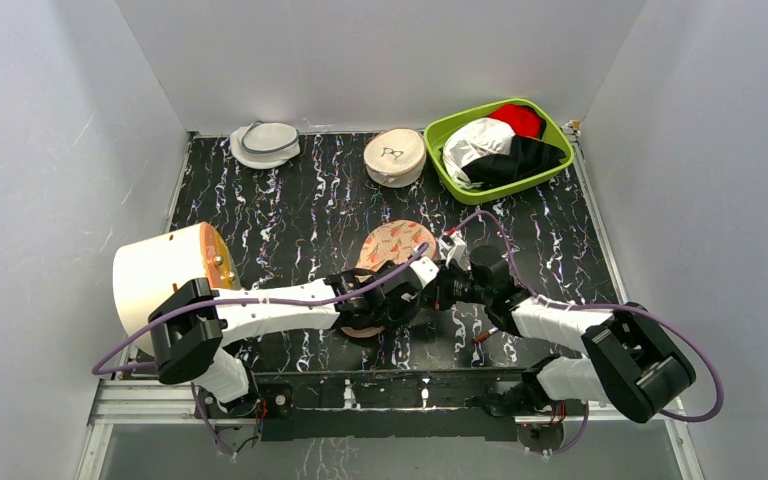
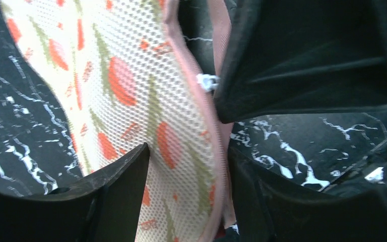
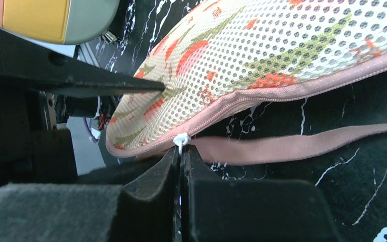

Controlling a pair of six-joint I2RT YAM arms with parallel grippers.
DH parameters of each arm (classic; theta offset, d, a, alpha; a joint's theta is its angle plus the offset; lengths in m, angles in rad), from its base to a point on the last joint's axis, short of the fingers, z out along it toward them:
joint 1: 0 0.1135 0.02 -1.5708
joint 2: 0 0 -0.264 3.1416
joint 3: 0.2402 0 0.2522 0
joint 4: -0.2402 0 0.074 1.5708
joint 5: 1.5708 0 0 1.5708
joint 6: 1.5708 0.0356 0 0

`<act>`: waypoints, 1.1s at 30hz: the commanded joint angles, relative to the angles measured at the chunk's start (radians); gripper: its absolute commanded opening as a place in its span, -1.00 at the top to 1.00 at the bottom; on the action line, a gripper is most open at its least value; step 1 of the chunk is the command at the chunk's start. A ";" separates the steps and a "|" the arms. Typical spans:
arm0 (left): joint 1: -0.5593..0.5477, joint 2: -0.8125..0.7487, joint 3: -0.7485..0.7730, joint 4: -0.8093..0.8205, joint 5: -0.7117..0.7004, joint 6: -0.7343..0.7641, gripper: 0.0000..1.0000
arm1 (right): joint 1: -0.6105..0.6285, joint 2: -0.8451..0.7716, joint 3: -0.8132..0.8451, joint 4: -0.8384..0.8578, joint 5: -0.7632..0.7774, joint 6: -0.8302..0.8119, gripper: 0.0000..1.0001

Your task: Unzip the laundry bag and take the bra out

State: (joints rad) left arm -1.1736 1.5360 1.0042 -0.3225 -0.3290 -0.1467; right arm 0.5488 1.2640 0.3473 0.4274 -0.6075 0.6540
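We find right gripper (image 3: 181, 166) jaws clenched on zip pull (image 3: 181, 140); left gripper (image 2: 189, 171) jaws released astride laundry bag (image 3: 282, 45). The zip (image 3: 302, 89) looks partly open toward 3 o'clock; bra unseen.

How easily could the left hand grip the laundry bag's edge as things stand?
Probably easily: the left hand stands open astride the laundry bag edge, with nothing else between its fingers. The right hand, shut on the zip pull, crowds in close beside it.
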 commanded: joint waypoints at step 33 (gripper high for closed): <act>0.002 -0.190 -0.145 -0.186 -0.458 -0.214 0.83 | -0.219 -0.151 0.110 -0.405 0.276 -0.219 1.00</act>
State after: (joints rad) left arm -1.1805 1.3663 0.8696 -0.4099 -0.6846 -0.3233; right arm 0.3805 1.1057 0.4084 0.0505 -0.2985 0.4904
